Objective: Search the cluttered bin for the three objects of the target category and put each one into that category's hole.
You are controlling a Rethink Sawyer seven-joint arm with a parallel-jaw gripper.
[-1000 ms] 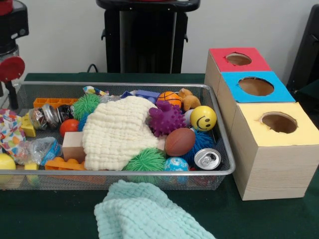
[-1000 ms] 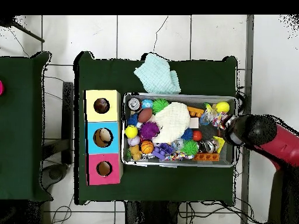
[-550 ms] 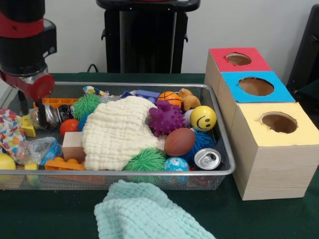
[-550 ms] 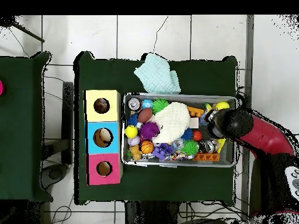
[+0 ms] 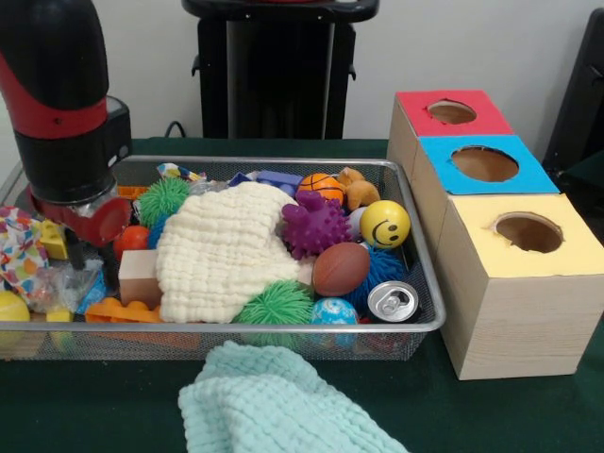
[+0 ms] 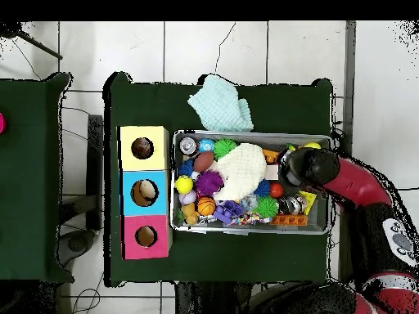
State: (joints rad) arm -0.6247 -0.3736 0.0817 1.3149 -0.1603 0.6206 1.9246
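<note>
Bin [image 5: 429, 326] silver wire mesh, packed w/ toys, cream cloth [image 5: 225, 250] centre

Plain pale wall [image 5: 472, 47] behind table. Dark green cloth-covered table [image 5: 113, 415] fills foreground. Overhead: floor of large white square tiles [image 6: 204, 49] with dark grout lines, thin black cables [image 6: 82, 114] trailing over it. Second dark green cloth-covered table [image 6: 29, 180] stands apart at picture's left. Light even, soft.
</note>
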